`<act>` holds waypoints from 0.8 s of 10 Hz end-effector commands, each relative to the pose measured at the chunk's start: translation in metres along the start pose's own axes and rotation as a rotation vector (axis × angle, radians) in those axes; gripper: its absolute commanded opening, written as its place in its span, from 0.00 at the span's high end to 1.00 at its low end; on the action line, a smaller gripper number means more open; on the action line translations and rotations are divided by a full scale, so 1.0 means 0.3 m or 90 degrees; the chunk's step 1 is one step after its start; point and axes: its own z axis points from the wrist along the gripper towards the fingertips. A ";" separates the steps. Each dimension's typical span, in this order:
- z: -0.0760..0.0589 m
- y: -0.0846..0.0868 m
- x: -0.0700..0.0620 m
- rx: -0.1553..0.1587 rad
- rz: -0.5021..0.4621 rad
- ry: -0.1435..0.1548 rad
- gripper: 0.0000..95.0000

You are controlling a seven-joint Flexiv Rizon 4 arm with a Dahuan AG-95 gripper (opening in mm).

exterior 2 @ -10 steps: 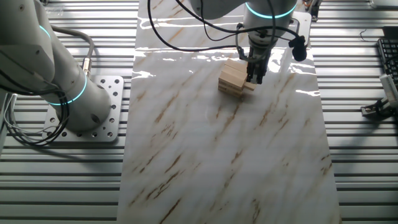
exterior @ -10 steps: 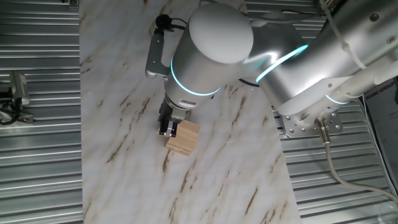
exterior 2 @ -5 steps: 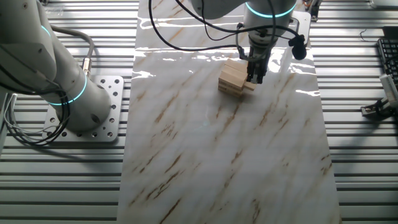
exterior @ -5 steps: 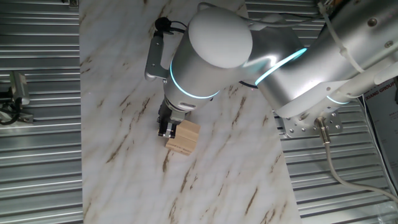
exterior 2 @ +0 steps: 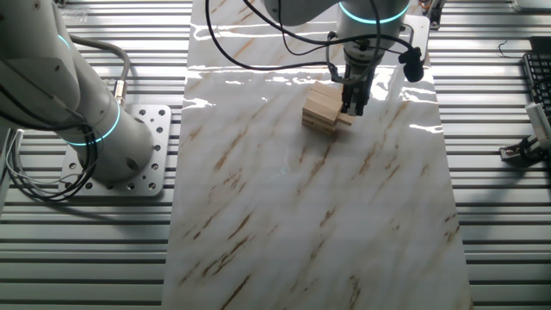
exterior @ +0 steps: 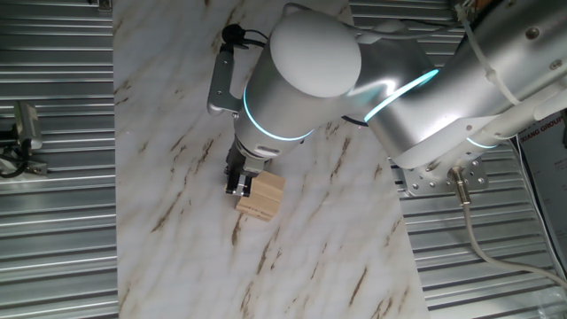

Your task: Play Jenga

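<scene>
Marble-patterned tabletop (exterior 2: 310, 215) carries a low Jenga stack (exterior: 260, 197); the gripper (exterior: 236, 184) sits against its side, finger spread unclear, so extraction looks barely begun.

From my station I see a long white marble-patterned worktop (exterior 2: 310, 215) with brown streaks, laid as a slab over a ribbed grey metal bench (exterior 2: 491, 198). Directly on the slab sits one small stack of pale-tan wooden Jenga blocks (exterior 2: 324, 109), layered crosswise, toward the far end in the other fixed view; in one fixed view the stack (exterior: 261, 196) sits near the slab's middle. A perforated metal base plate (exterior 2: 153, 155) lies on the ribbed bench beside the slab.
</scene>
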 end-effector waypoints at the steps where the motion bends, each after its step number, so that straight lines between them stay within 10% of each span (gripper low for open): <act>1: 0.000 -0.002 0.001 -0.002 0.000 -0.005 1.00; 5: 0.001 -0.003 0.001 -0.005 -0.010 -0.016 1.00; 6: 0.002 -0.003 0.000 -0.005 -0.010 -0.018 0.80; 8: 0.003 -0.003 0.000 -0.005 -0.016 -0.020 0.80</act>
